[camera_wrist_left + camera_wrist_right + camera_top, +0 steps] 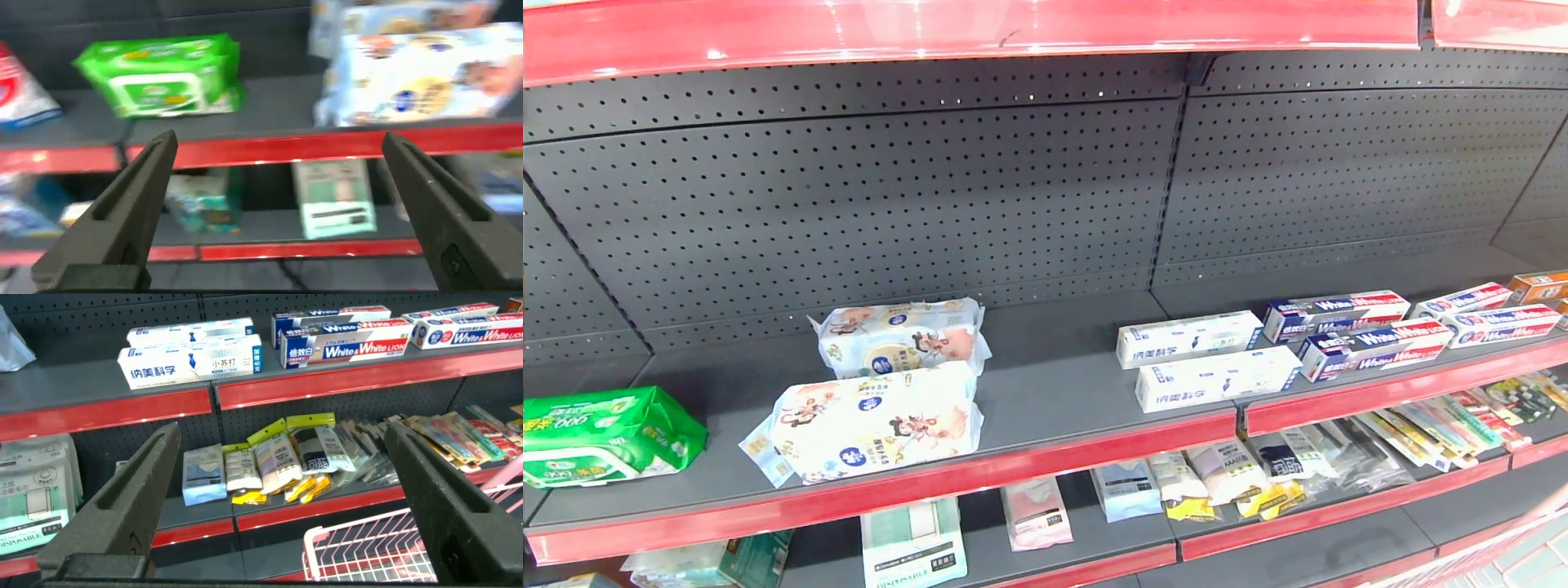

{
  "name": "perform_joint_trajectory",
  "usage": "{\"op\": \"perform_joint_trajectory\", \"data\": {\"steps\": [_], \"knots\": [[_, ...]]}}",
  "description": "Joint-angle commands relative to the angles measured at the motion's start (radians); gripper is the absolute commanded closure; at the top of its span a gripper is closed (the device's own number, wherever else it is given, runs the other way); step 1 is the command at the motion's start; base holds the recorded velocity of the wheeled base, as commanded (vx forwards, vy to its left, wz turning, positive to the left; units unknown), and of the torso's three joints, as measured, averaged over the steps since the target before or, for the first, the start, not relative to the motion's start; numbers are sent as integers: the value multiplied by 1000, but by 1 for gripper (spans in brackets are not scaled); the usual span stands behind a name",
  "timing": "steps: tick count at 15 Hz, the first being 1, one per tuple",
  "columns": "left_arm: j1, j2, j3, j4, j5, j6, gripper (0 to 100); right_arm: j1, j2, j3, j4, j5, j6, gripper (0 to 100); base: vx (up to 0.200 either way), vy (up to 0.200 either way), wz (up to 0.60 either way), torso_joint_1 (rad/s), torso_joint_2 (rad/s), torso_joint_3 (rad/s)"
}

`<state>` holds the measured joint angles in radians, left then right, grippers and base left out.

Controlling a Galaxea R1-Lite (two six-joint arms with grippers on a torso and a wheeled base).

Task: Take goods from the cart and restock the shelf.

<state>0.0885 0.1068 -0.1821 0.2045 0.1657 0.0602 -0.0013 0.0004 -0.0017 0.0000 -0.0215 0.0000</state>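
Right gripper (283,429), fingers spread wide and empty, hangs near the white wire cart (359,539); beyond it, toothpaste boxes (192,359) lie on the shelf (82,420). Left gripper (279,143), also spread and empty, faces a green wipes pack (163,73) and a pale wipes pack (425,73) ahead.

On the dark grey metal shelf board (1054,392), a wide gap lies between the white cartoon-printed soft packs (878,420) and the white toothpaste cartons (1217,377); a narrower one separates those packs from the green wipes pack (605,437).
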Motion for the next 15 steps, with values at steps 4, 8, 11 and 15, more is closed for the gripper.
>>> {"op": "perform_joint_trajectory", "data": {"steps": [4, 8, 11, 15], "knots": [[2, -9, -8, -8, 187, 24, 0, 0, 0, 0, 0, 0, 0, 0, 0, 0, 0, 0, 0, 0], [-15, 120, -106, -11, 106, 95, 0, 1, 0, 0, 0, 0, 0, 0, 0, 0, 0, 0, 0, 0], [-44, 395, -249, -17, -23, 101, 0, 0, 0, 0, 0, 0, 0, 0, 0, 0, 0, 0, 0, 0], [-49, 769, -349, -19, 11, 112, 0, 0, 0, 0, 0, 0, 0, 0, 0, 0, 0, 0, 0, 0]]}}
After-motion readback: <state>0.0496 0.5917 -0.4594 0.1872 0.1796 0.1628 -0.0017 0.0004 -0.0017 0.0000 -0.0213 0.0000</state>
